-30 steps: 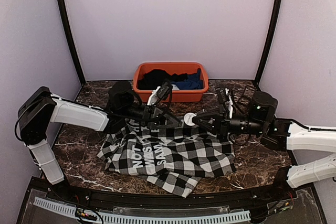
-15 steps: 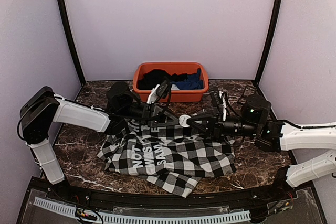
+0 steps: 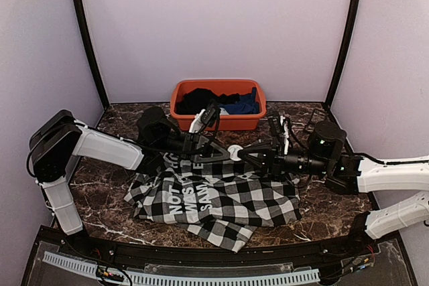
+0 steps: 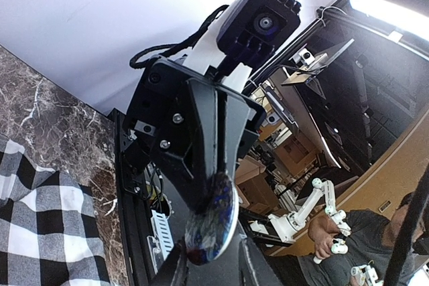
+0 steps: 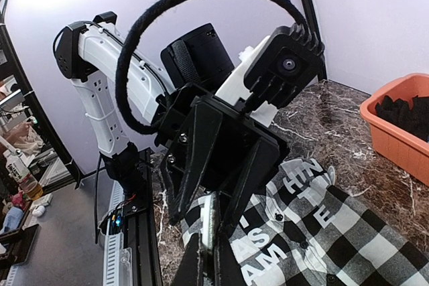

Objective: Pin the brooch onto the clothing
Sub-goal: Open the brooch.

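My right end effector (image 3: 241, 155) pinches the brooch (image 3: 234, 151), likely light, stiff and slippery, by its rim above the limp shirt (image 3: 258, 195); my left end effector's (image 3: 226, 155) grip I cannot tell.

A black-and-white checked shirt (image 3: 228, 195) is lying on a marble desk (image 3: 322, 205). Above it, the left tool (image 3: 224, 155) and right tool (image 3: 245, 155) are meeting at a small round white brooch (image 3: 234, 151). An orange tub (image 3: 248, 123) of dark clothes (image 3: 208, 98) is sitting behind.

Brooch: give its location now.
Top view, centre: the brooch is between the left gripper and right gripper, by the far edge of the checked shirt, near the orange bin.
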